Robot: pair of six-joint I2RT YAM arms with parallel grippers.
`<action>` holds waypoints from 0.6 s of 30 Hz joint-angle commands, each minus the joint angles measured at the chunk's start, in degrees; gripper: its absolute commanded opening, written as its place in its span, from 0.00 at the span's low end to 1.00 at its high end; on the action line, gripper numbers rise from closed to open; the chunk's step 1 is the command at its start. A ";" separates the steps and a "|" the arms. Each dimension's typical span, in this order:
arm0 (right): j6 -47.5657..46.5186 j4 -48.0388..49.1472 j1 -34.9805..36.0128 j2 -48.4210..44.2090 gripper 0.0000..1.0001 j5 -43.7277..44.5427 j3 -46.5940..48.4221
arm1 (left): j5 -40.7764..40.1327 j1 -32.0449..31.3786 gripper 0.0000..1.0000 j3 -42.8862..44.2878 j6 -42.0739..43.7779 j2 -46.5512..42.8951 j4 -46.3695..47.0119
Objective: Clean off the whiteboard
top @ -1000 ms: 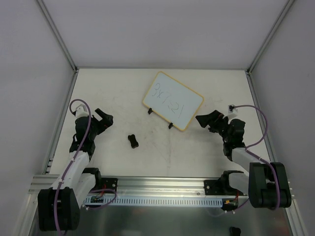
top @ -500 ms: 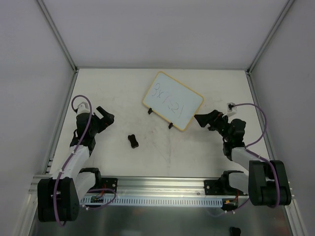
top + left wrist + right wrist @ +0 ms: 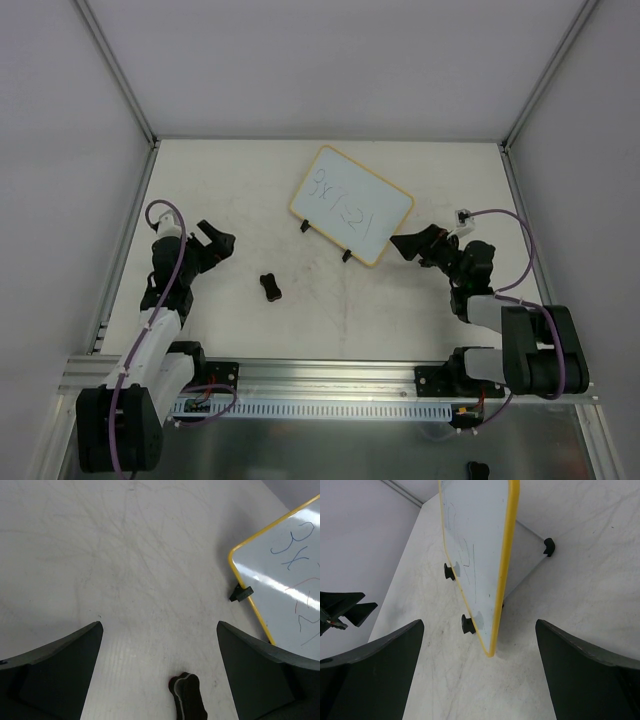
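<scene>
Picking out the whiteboard [image 3: 350, 205] just above the middle of the overhead frame, turned at a slant on the desk [image 3: 220, 180], yellow rim all round, two black feet [image 3: 305, 226] along the lower-left edge. Reading scribbled writing across the face, blue and red strokes clear in the left wrist view on the whiteboard [image 3: 295, 575] at the right edge of that frame. From the right wrist, catching the whiteboard [image 3: 475, 540] nearly edge-on, tilted up off the desk, near corner low at mid-frame. Finding the left jaws at the left of the overhead frame, spread as wide as can be, gripping nothing, well apart from the board. Spotting a small black block [image 3: 270, 287] flat on the desk below and left of the board, bottom middle in the left wrist view, ahead of those open jaws, untouched. Over on the right, right jaws equally wide, empty, aimed at the board's lower-right corner and just beside it.
</scene>
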 commanded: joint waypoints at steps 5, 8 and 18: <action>-0.37 6.76 0.40 -1.31 0.99 -0.67 0.23 | -3.95 -8.22 0.99 0.80 0.24 -5.77 -6.71; -0.36 6.76 0.40 -2.10 0.99 -0.49 0.06 | -10.12 -15.87 0.99 4.05 -1.07 -5.61 -14.01; 1.66 10.88 0.49 0.88 0.99 -1.89 0.15 | -7.31 -18.43 0.99 10.74 -0.82 3.88 -24.75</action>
